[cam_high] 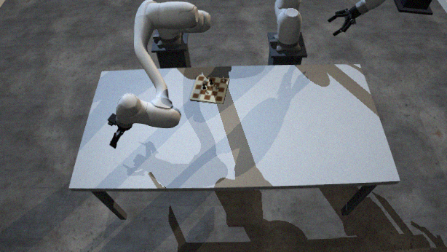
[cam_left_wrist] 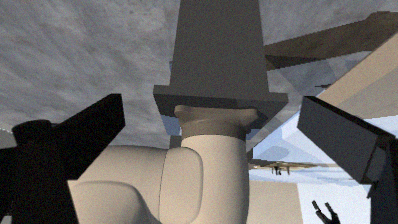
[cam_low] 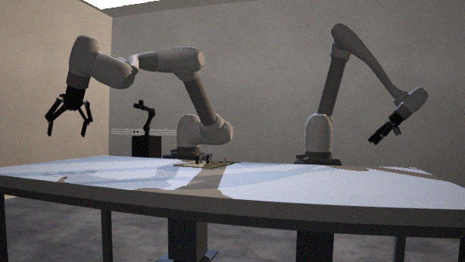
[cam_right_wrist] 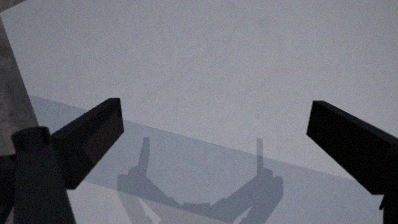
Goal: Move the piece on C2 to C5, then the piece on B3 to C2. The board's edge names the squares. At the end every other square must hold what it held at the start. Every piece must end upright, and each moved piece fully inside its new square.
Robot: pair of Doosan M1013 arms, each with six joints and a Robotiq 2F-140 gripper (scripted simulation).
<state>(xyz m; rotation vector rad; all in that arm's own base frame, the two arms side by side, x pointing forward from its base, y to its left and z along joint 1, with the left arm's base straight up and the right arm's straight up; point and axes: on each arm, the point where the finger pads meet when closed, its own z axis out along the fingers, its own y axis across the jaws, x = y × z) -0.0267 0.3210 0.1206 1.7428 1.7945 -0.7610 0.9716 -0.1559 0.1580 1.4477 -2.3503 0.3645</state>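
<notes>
the dark pieces (cam_high: 204,87) (cam_low: 197,160) (cam_left_wrist: 278,170) stand on the chessboard (cam_high: 207,101) (cam_low: 217,165) (cam_left_wrist: 300,164), toward the board's 12 o'clock side, with paler pieces about them. at this size you can't read the edge letters, so you can't tell which piece holds c2 or b3; settle that before you reach. taking the top view's upper edge as 12, the board lies at 11 o'clock from the middle of the table (cam_high: 309,146) (cam_low: 303,189) (cam_right_wrist: 210,50).

from the board, your right gripper (cam_high: 112,132) (cam_low: 66,135) (cam_right_wrist: 215,116) hangs high at 8 o'clock, wide open with nothing in it. your left gripper (cam_high: 332,27) (cam_low: 372,141) (cam_left_wrist: 211,111) is off the table at 2 o'clock, also wide and unladen.

the step in hand looks like the approach to the c2 piece, likely with the right arm. bring it toward 2 o'clock while high, square the wrist, then drop straight down. narrow the fingers first: spread like this, they could topple neighbours. line them up with the freest gap, pinch gently, and lift clear before heading for c5. c2 must be vacated before b3's piece goes there. lower each one upright and centred, and open only slightly.
</notes>
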